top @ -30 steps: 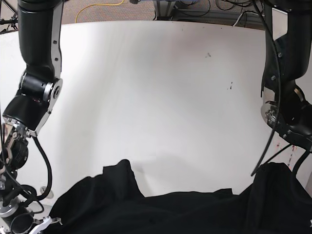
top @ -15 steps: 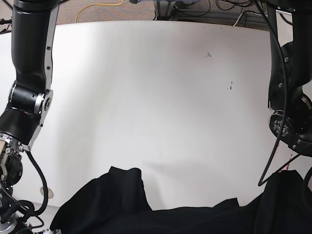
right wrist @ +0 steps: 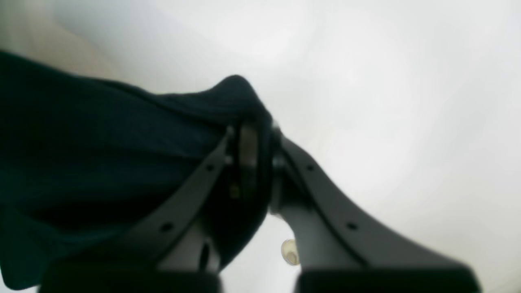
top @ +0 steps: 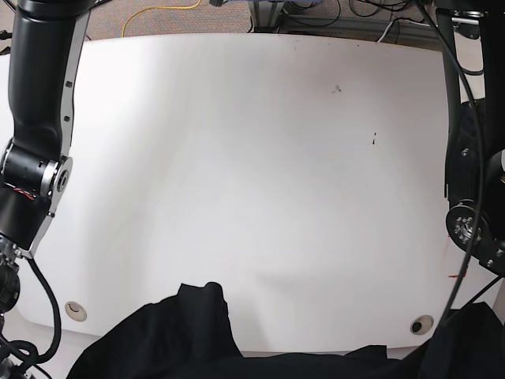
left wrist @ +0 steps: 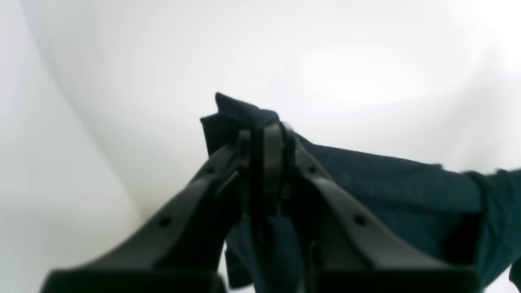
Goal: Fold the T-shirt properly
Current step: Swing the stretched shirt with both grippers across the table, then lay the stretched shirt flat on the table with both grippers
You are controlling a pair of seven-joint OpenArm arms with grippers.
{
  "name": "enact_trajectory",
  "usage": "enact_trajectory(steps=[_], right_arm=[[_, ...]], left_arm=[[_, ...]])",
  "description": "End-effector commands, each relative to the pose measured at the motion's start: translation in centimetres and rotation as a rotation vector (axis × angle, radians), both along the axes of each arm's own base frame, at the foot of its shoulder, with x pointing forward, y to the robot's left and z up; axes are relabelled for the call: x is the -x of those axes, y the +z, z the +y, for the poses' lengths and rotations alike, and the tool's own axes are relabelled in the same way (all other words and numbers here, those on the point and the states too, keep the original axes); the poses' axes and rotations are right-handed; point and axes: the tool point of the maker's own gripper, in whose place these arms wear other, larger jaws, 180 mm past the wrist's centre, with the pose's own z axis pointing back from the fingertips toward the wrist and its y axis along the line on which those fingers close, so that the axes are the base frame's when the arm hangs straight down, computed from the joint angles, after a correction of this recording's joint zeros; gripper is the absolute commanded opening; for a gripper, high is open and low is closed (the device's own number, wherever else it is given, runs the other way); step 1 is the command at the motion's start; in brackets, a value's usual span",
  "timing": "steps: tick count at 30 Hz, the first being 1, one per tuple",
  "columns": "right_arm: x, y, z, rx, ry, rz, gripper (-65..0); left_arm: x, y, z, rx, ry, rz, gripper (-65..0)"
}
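Two wrist views and one base view show this moment. In the left wrist view, the left gripper [left wrist: 266, 132] has its jaws pressed together on a fold of the T-shirt [left wrist: 390, 183]; a small peak of black cloth sticks up past the fingertips, and the rest of the fabric runs off to the right of the view, above the white table [left wrist: 122, 81]. More cloth hangs down between the two fingers near the camera.

In the right wrist view, the right gripper [right wrist: 254, 130] likewise pinches the T-shirt [right wrist: 101, 134] tight between its jaws. The cloth bunches in a rounded hump over the fingertips and spreads away to the left of the view, dark and blurred. A small round fitting [right wrist: 290, 250] shows on the table [right wrist: 386, 81] beneath the gripper.

In the base view, the T-shirt [top: 181, 332] hangs in the air across the bottom of the view, with one bump of cloth rising left of centre and another at the lower right corner. Both arms stand at the sides of the view, and their grippers are out of the frame there. Cables, one of them a yellow cable [top: 158, 16], lie on the floor beyond the far edge of the table.
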Motion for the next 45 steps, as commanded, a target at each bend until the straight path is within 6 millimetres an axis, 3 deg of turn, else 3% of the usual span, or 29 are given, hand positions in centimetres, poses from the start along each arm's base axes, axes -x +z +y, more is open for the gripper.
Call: enact_trajectory(steps=[1, 8, 14, 22, 24, 28, 32, 34, 42, 44, 45], right_arm=[[0.7, 1.7, -1.5, -0.021, -0.024, -0.054, -64.5], [1.5, -4.7, -3.3, -0.064, -0.058, 0.045, -64.8], [2.6, -9.3, -4.2, -0.067, -0.086, 0.123, -64.7], [4.6, -14.5, -4.3, -0.032, -0.098, 0.213, -64.8], [5.9, -17.0, -3.8, 0.001, -0.100, 0.255, -64.9], [7.3, -19.4, -3.3, 0.019, -0.095, 0.292, -65.0], [8.8, -21.9, -2.8, 0.022, -0.089, 0.328, -65.0], [10.9, -25.6, -1.7, 0.014, -0.062, 0.392, -65.0], [14.5, -31.5, -0.7, -0.030, -0.054, 0.506, -65.0], [16.8, -34.5, 0.1, -0.059, -0.042, 0.576, -65.0], [17.2, -35.0, 0.3, -0.065, -0.040, 0.586, -65.0]], left_arm=[[0.0, 0.3, -0.3, -0.014, -0.006, -0.017, -64.6], [-1.8, -7.4, -0.8, -0.045, -0.002, 0.154, -64.7], [-1.9, -10.9, -1.7, -0.095, 0.004, 0.230, -65.0], [-1.8, -16.3, -2.2, -0.132, 0.006, 0.344, -65.0], [-1.4, -19.6, -1.5, -0.128, 0.023, 0.417, -64.8], [-0.9, -22.6, -1.3, -0.118, 0.018, 0.471, -64.7], [-0.1, -25.6, -1.1, -0.099, 0.008, 0.524, -64.8], [1.6, -29.9, -0.6, -0.044, -0.007, 0.600, -64.6], [5.0, -36.5, 0.1, 0.027, -0.020, 0.723, -64.6], [7.3, -40.1, 0.6, 0.052, -0.016, 0.804, -64.6], [7.7, -40.7, 0.6, 0.053, -0.016, 0.819, -64.5]])
